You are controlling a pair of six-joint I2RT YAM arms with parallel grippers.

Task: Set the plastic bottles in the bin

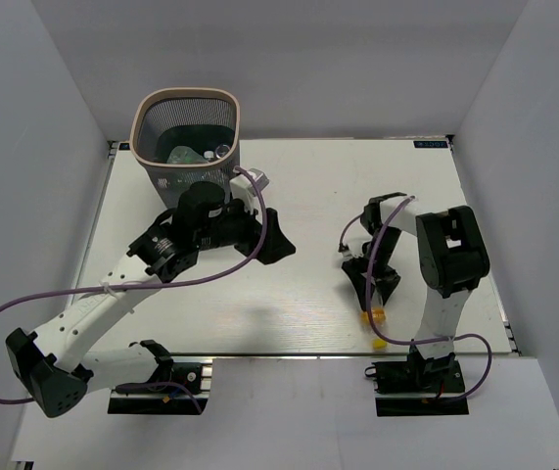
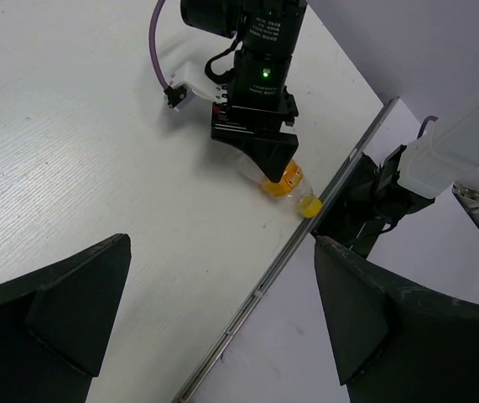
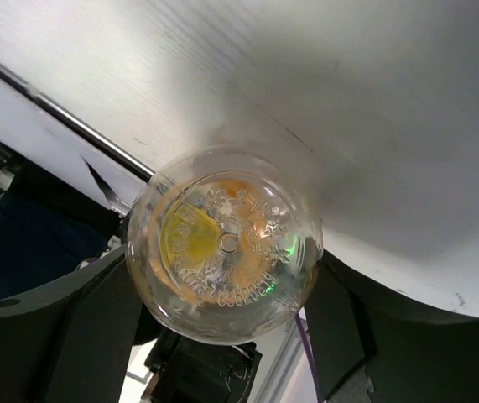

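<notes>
closest to you, by the near edge of the table (image 1: 308, 323) on your right side, 1 clear bottle (image 1: 379, 315) lies low on the surface, with its yellow cap (image 2: 309, 206) toward the metal edge rail (image 2: 264, 281) and an orange label (image 2: 283, 180) around its body. your right gripper (image 1: 373, 291) is down over it, pointing at the table. in the right wrist view the bottle's round base fills the space between the 2 fingers (image 3: 63, 327), and each finger sits right at its side, but you cannot tell whether the jaws are really pressing on it or only bracketing it. further in, near the middle of the table, your left gripper (image 1: 281, 239) hangs above the surface with its jaws spread wide and nothing between them, aimed across toward that same bottle. at the far left stands the bin (image 1: 187, 94), upright, with bottles in the bin (image 1: 201, 155) showing through its open top, at least 1 clear and 1 green
</notes>
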